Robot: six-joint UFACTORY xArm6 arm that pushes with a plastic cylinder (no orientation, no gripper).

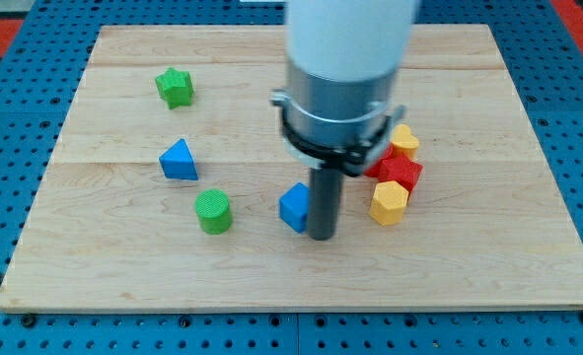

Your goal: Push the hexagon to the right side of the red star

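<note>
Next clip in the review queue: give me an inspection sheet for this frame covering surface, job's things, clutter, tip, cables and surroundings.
Surface: pale wooden board, flat, lying on a blue pegboard.
Job's things: red star block and yellow hexagon block touching, at the view's right of the rod; a red block behind them is mostly hidden by the arm, shape not clear.
Clutter: green star block, blue triangle block, green cylinder block, blue cube block, a yellow block, shape unclear.
Tip: my tip rests on the board right beside the blue cube, left of the red-and-yellow cluster.
Cables: nothing seen.
Surroundings: red patches at the view's top corners.
</note>
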